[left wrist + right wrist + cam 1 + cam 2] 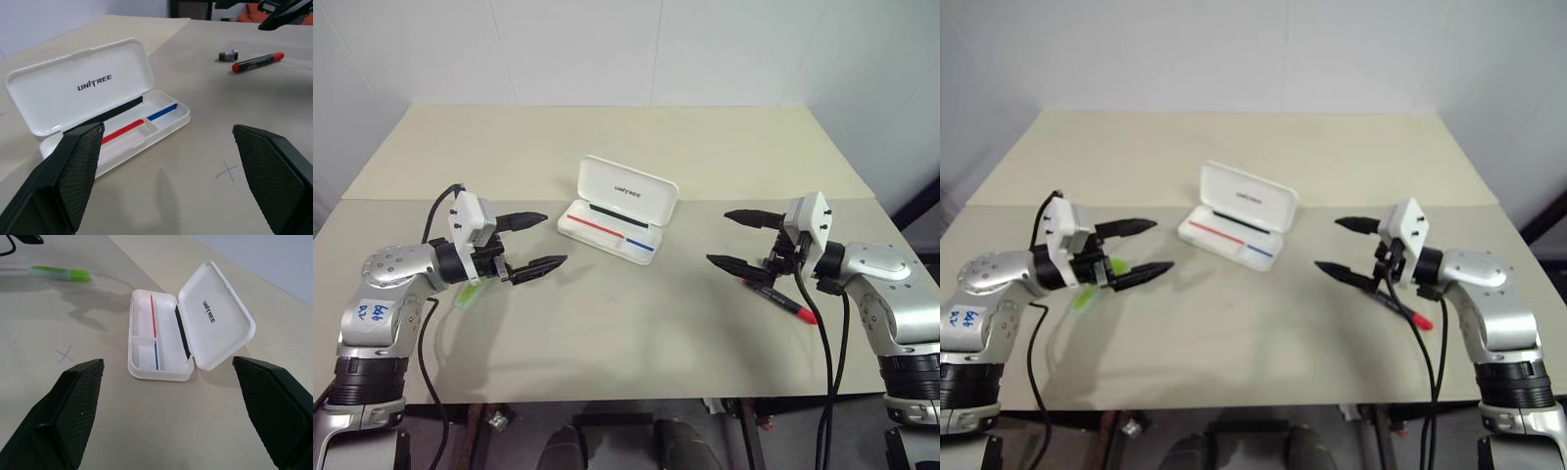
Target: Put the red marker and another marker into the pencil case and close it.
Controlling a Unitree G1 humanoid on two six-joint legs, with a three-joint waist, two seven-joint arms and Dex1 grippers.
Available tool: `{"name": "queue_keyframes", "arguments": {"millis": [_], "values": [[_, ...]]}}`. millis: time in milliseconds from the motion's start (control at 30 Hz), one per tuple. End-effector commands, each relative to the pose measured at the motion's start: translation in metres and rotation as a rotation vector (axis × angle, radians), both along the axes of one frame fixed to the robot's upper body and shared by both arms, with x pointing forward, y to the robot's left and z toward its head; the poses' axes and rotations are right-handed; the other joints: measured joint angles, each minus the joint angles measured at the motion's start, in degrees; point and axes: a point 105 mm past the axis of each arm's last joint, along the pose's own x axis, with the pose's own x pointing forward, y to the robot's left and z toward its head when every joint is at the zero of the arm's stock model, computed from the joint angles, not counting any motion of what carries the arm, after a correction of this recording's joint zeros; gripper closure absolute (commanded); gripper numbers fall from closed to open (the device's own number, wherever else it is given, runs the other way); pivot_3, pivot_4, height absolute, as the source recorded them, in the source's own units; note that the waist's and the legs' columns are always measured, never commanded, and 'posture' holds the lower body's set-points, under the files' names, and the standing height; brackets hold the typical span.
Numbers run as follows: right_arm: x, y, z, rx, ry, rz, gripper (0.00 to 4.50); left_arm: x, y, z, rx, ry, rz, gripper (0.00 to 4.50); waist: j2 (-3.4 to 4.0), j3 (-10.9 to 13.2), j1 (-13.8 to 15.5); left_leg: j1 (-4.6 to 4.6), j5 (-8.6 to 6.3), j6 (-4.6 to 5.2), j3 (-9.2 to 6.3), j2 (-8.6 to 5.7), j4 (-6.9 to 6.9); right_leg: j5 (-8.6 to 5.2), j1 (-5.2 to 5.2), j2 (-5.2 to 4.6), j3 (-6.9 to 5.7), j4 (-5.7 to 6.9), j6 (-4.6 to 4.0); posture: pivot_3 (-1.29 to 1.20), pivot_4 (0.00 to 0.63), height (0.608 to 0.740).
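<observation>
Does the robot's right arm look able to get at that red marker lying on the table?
Probably yes. The red marker lies bare on the table just beneath the open right gripper, with nothing over it; the arm would mainly need to lower.

The pencil case (618, 209) lies open at the centre of the beige bench (626, 333). At left, the left claw (537, 241) gapes above another marker (467, 295); at right, the right claw (732, 238) gapes over the red marker (787, 303).

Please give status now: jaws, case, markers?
Left gripper and right gripper: jaws open, empty. White hard hinged pencil case open, nothing inside. Slim red-and-black marker and stubby light-green highlighter on table. Nothing blocking.
</observation>
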Motion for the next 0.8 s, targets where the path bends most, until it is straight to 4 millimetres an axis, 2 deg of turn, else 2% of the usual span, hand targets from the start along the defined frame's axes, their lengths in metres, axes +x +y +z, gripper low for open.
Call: {"name": "queue_keyframes", "arguments": {"millis": [33,233,333,467,667,800], "values": [[-0.003,0.002,0.017,0.025,-0.06,0.004,0.0,-0.004,-0.002,0.01,0.022,-0.047,-0.031,0.03,0.0,0.0,0.0,0.0,0.0,0.0,0.0,0.0,0.0,0.0,0.0,0.0,0.0,0.0,0.0,0.0,0.15,0.74],[0.002,0.0,0.022,0.064,-0.046,-0.017,0.0,0.001,-0.006,0.013,0.016,-0.041,-0.072,0.03,0.0,0.0,-0.1,-0.01,0.0,0.01,0.0,0.0,0.12,0.03,0.02,0.0,0.0,0.02,0.03,0.0,0.15,0.74],[0.006,0.013,0.023,0.0,-0.005,0.012,0.0,-0.001,0.007,0.008,0.076,-0.02,-0.075,0.03,0.0,0.0,-0.4,0.0,-0.01,0.02,0.02,0.0,0.11,0.03,0.02,0.0,0.02,0.04,0.04,0.0,0.15,0.74],[0.012,0.025,0.008,-0.144,0.071,0.028,0.0,-0.002,0.02,0.008,0.109,-0.018,-0.042,0.03,0.01,0.0,-0.7,0.03,-0.01,0.02,0.01,0.03,0.08,0.0,-0.01,0.01,-0.01,0.1,-0.03,0.0,0.15,0.74],[0.019,0.054,-0.007,-0.187,0.138,0.106,0.0,-0.005,0.037,0.008,0.124,-0.021,0.026,0.03,0.01,0.0,-1.0,-0.03,-0.05,0.07,0.04,0.03,0.07,-0.01,-0.04,-0.01,0.0,0.03,-0.04,0.0,0.15,0.74],[0.028,0.068,-0.011,-0.197,0.141,0.128,0.0,-0.005,0.039,0.01,0.12,-0.027,0.04,0.03,0.0,0.0,-1.3,-0.03,-0.05,0.07,0.04,0.03,0.09,0.0,-0.03,-0.01,0.0,0.04,-0.03,0.0,0.15,0.74]]}}
